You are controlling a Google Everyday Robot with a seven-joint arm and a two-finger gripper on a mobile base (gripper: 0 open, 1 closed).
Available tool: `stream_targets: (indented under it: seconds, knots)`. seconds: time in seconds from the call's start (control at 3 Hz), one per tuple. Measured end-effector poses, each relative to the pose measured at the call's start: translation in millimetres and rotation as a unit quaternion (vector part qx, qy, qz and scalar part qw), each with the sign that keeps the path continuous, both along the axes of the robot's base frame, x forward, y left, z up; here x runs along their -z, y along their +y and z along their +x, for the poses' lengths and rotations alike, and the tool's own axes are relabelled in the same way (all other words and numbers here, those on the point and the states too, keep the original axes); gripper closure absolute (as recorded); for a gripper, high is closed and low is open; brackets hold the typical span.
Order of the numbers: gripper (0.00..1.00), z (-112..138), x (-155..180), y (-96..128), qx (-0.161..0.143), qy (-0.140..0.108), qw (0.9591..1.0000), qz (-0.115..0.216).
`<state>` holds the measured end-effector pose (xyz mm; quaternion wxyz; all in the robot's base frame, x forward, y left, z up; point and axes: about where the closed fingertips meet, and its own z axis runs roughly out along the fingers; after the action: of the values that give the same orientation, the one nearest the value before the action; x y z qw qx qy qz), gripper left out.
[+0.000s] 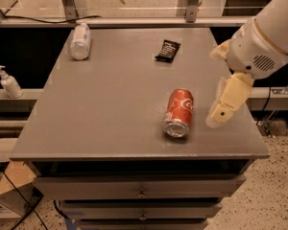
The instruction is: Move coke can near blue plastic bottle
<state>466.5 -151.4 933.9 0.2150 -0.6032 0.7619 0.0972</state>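
Camera view: arm (264, 42) slants down from upper right, tool (218, 118) beside coke can (179, 112), its opening indiscernible.

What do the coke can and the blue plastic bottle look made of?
Coke can: likely aluminium, glossy red paint, bare silver end. Blue plastic bottle: seemingly clear bluish plastic, translucent body, whitish label. Claw, right of the can: matte cream casing, probably plastic.

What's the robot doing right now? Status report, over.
Gripper hovers right of coke can, not touching. Can on its side, front of table; blue plastic bottle far-left corner. Black snack packet off the path.
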Motion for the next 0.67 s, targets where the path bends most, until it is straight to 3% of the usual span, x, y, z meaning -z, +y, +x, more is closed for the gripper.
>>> stream_targets:
  seconds: [0.33, 0.67]
  knots:
    - [0.00, 4.1, 18.2, 31.2, -0.017, 0.024, 0.9981, 0.054]
    - [0.00, 6.9, 38.2, 58.3, -0.026, 0.049, 0.9947, 0.087]
